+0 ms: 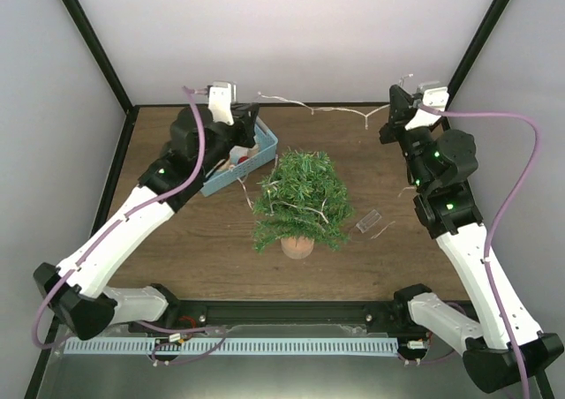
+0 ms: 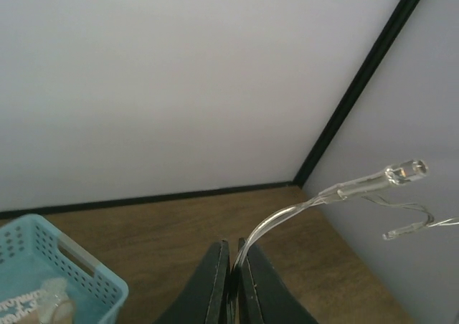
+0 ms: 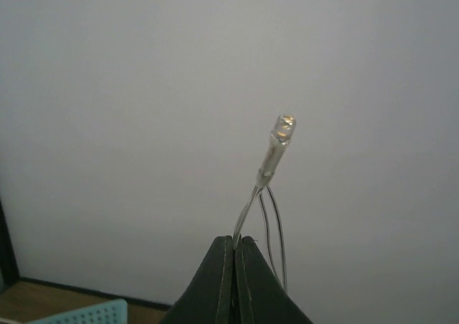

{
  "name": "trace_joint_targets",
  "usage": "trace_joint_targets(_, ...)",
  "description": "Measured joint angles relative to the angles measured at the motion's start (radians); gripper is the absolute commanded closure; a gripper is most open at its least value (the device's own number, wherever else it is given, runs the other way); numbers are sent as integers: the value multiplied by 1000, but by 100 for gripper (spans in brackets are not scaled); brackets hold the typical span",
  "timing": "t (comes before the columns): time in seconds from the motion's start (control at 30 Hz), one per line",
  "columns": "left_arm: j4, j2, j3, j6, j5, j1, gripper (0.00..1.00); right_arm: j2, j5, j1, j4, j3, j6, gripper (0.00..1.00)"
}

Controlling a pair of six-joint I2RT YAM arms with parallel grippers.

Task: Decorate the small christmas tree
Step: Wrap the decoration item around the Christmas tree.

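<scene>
The left gripper (image 2: 232, 259) and right gripper (image 3: 235, 244) are each clamped on the light string (image 1: 328, 109), spreading it between them, probably for draping over the tree (image 1: 300, 198), which stands below and between the 2.

You can see a light-blue basket (image 1: 267, 139) at the back left of the brown table (image 1: 194, 240), with something red and white inside it. A little clear box (image 1: 368, 220) lies on the table toward the right. A thin wire with tiny lights (image 1: 327, 109) hangs in the air across the back.
</scene>
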Motion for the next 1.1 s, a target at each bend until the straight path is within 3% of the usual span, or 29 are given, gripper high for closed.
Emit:
trace_joint_targets(0.2, -6, 109, 17, -35, 92, 14, 92, -15, 83, -3, -162, -13, 7, 99)
trace_joint_targets(0.3, -8, 158, 24, -47, 137, 18, 86, -23, 138, -4, -266, -14, 24, 99)
trace_joint_targets(0.37, -10, 183, 27, -57, 176, 19, 75, -42, 175, -4, -328, -18, 37, 99)
trace_joint_targets(0.47, -30, 206, 38, -68, 240, 21, 71, -92, 224, -5, -408, -29, 54, 99)
trace_joint_targets(0.57, -43, 197, 25, -84, 303, 21, 66, -133, 237, -5, -450, -32, 69, 99)
trace_joint_targets(0.7, -34, 121, -55, -116, 357, 21, 48, -159, 241, -5, -482, -32, 84, 99)
trace_joint_targets(0.83, -32, 67, -63, -132, 394, 21, 40, -162, 253, -5, -501, -32, 87, 99)
trace_joint_targets(1.1, -57, 42, -62, -134, 428, 22, 37, -143, 248, -5, -483, -46, 71, 99)
